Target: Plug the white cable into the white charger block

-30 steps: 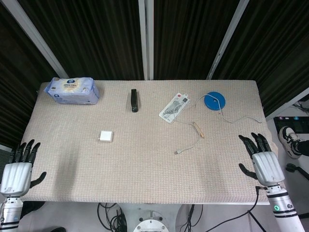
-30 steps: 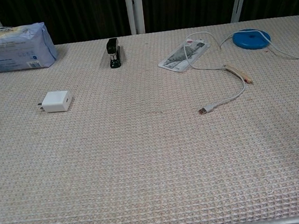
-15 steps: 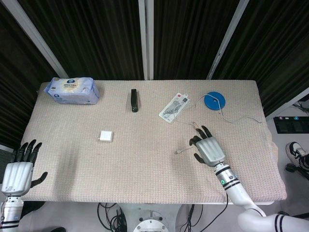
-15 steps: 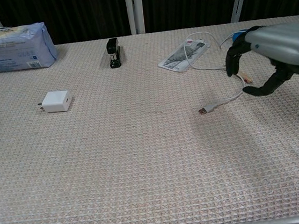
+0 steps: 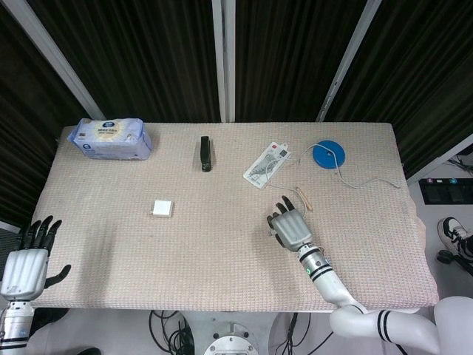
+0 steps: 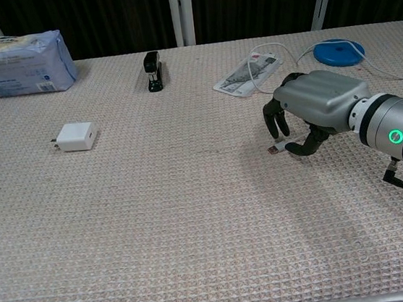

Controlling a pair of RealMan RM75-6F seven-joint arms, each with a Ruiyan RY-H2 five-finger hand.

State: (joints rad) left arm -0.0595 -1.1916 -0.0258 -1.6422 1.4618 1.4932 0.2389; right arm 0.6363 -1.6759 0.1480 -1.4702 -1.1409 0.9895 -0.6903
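The white charger block (image 5: pixel 163 208) (image 6: pixel 76 136) lies flat on the left half of the mat, far from both hands. The white cable (image 6: pixel 254 73) runs from a printed packet down to its plug end (image 6: pixel 273 149), which lies on the mat. My right hand (image 5: pixel 290 225) (image 6: pixel 314 103) hovers right over that plug end, fingers curved downward on one side and thumb on the other, with the plug's tip showing under them. My left hand (image 5: pixel 26 259) is off the table's front left corner, fingers spread and holding nothing.
A blue-and-white tissue pack (image 5: pixel 111 138) sits at the back left. A black stapler (image 5: pixel 205 154) lies at the back centre. The printed packet (image 5: pixel 267 164) and a blue disc (image 5: pixel 328 154) with a thin wire lie at the back right.
My right hand swept in from the table's right edge to the cable's plug end and curled its fingers down over it. The left hand barely moved.
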